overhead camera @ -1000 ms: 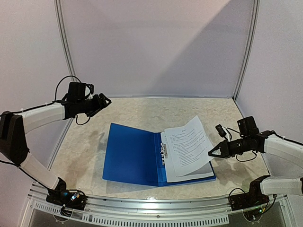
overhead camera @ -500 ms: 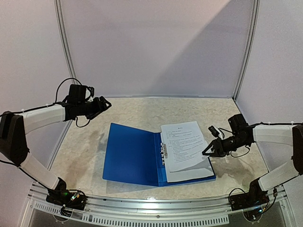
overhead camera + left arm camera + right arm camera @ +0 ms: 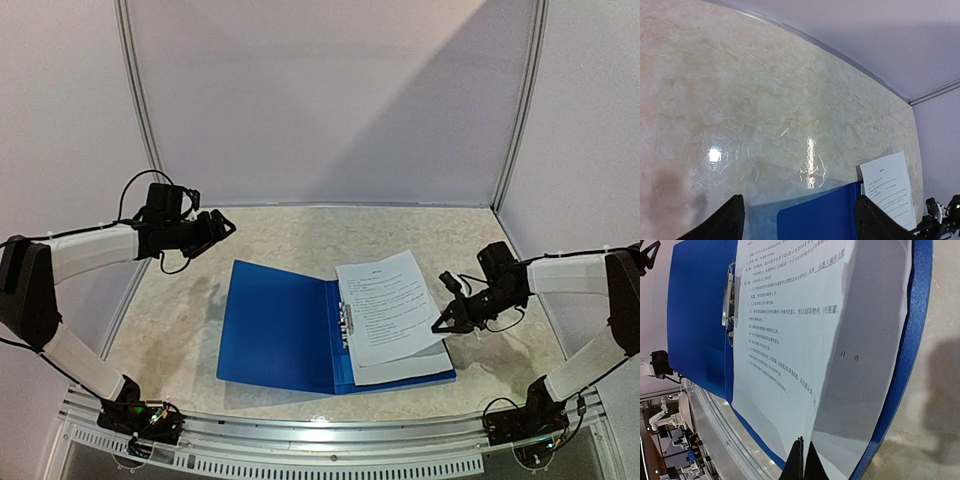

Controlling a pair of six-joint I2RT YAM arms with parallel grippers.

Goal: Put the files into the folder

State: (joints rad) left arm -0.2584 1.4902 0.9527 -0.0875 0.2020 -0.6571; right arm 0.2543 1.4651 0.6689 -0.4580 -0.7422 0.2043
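At the left, my left claw (image 3: 222,228) hangs above the bare desk (image 3: 300,235), jaws apart and holding nothing, off the far left corner of the folder (image 3: 275,325). The blue folder lies open and flat in the middle of the desk, its left cover bare. A metal clip (image 3: 347,325) runs down the spine. The files (image 3: 385,305), white printed sheets, lie on the right cover. The top sheet sits askew to the ones beneath, and its right side looks slightly lifted.

My right claw (image 3: 438,326) is at that right edge with its jaws together. I cannot tell whether a sheet is pinched between them.

To finish well, I judge I should nudge the top sheet towards the folder's near edge with a low, light touch, turning it square with the stack so that blue shows around it and the paper does not buckle.

There is open desk behind the folder and to its left. On the right, the side wall is near my right arm. The folder's near edge lies close to the desk's front rail.
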